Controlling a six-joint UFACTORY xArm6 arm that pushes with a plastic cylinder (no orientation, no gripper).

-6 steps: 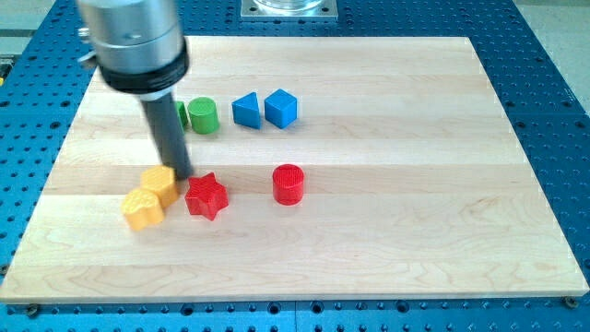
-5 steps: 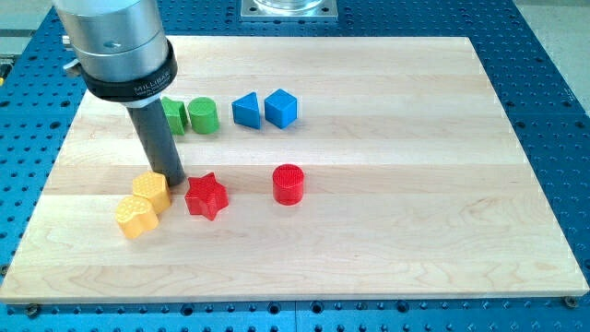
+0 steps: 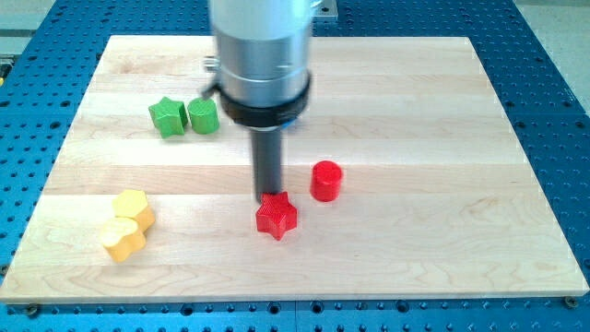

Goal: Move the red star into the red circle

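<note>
Pale wooden board (image 3: 442, 138) on blue pegboard (image 3: 553, 55), my tip (image 3: 267, 197) seemingly touching red star (image 3: 276, 217).

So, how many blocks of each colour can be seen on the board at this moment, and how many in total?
Red: 2, the red star and the red circle
Green: 2, a green star and a green cylinder
Yellow: 2, the upper yellow block and the lower yellow block
Blue: 1, a blue block partly hidden behind my arm
Total: 7

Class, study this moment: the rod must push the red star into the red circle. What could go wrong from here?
1. My tip sits at the red star's top edge, so a straight push could send it toward the view's bottom, away from the red circle.
2. A push on one star point could spin it aside.
</note>
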